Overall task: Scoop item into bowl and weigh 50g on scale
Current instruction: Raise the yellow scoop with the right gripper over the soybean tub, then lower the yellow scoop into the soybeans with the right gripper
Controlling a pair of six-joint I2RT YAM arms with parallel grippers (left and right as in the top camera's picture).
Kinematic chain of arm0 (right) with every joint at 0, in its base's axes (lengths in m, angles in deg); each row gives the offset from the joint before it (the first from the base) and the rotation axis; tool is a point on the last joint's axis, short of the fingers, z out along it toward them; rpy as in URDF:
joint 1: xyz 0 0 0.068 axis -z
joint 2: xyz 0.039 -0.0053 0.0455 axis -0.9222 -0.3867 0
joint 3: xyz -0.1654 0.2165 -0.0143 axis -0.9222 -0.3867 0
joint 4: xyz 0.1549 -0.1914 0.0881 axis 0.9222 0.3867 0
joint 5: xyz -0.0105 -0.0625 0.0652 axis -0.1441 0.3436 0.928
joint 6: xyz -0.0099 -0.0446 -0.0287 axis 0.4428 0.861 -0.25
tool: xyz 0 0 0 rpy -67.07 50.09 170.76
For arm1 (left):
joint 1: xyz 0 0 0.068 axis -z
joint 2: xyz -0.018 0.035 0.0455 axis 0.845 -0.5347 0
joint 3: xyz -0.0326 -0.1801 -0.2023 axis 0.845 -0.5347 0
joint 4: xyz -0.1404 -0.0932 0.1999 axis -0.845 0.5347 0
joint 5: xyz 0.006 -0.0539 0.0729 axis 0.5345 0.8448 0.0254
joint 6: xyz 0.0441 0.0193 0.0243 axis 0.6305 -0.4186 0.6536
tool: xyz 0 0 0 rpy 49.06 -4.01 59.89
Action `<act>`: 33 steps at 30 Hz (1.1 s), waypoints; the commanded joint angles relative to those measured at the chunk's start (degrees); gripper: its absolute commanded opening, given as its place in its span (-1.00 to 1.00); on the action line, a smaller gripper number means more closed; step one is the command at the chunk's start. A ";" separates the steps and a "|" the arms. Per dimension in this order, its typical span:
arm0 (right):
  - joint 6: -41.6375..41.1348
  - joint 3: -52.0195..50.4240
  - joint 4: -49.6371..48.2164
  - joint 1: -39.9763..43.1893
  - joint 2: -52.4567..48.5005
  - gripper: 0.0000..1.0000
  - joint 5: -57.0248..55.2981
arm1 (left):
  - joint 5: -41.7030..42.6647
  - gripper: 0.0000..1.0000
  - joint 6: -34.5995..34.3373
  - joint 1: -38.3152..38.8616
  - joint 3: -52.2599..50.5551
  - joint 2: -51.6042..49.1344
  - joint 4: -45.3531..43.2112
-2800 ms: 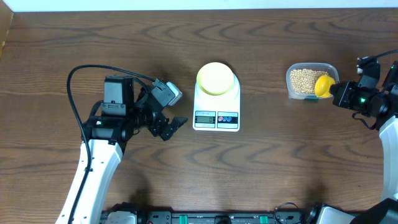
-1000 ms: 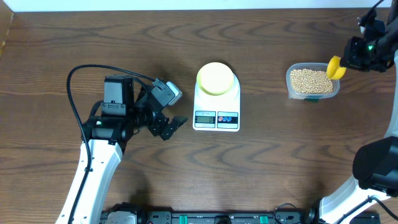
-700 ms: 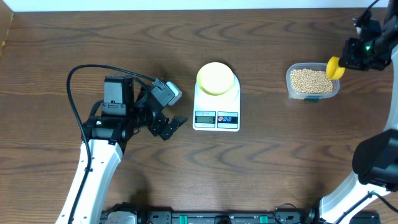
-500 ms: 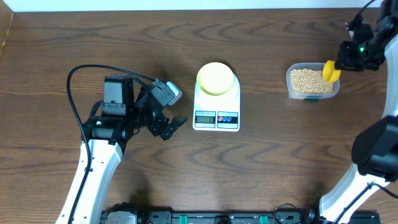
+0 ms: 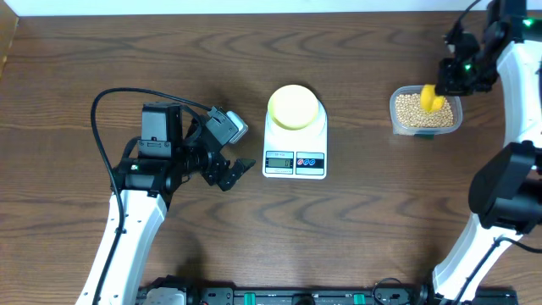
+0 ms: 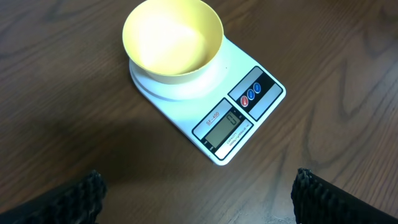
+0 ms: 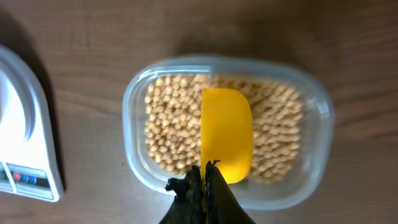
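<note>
- The beans [image 7: 168, 134] are small, round and matt tan. They lie heaped in a clear plastic tub [image 7: 320, 118], a rectangle with rounded corners and a thin glossy rim.
- In the overhead view the tub stands at 3 o'clock from the scale [image 6: 214, 102], well apart from it.
- The right gripper [image 7: 204, 180] is clamped, its dark fingers pressed together on the handle end of the yellow scoop [image 7: 227, 134].
- The scoop is smooth, shiny plastic with a rounded front edge. In the right wrist view it reaches toward 12 o'clock over the middle of the beans. Whether it touches them cannot be told.
- The scale is a flat white plastic slab with rounded corners. It has a round raised platform at its 12 o'clock end in the overhead view.
- At its 6 o'clock end are a small grey display and, beside it, a dark panel with three round buttons. The reading is 0.
- The bowl [image 6: 173, 40] is round, pale yellow-green and smooth-walled. It sits upright on the round platform.
- The left gripper [image 6: 199, 180] hangs at 9 o'clock from the scale with its jaws spread wide, holding nothing. Its black, ridged fingertips [image 6: 81, 199] show at the lower corners of the left wrist view.
- The table [image 5: 356, 237] is dark brown wood with a wavy grain.
</note>
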 commanded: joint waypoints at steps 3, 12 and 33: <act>0.17 0.98 2.86 -0.61 -2.64 -0.98 -1.11 | -0.33 0.95 0.79 -0.28 0.59 -0.33 -0.04; -0.76 0.98 3.08 -1.40 -2.71 -0.98 -1.05 | -0.33 0.95 0.79 -0.28 0.59 -0.33 -0.04; -12.50 1.29 4.94 -4.15 -1.36 -0.98 -7.19 | -0.33 0.95 0.79 -0.28 0.59 -0.33 -0.04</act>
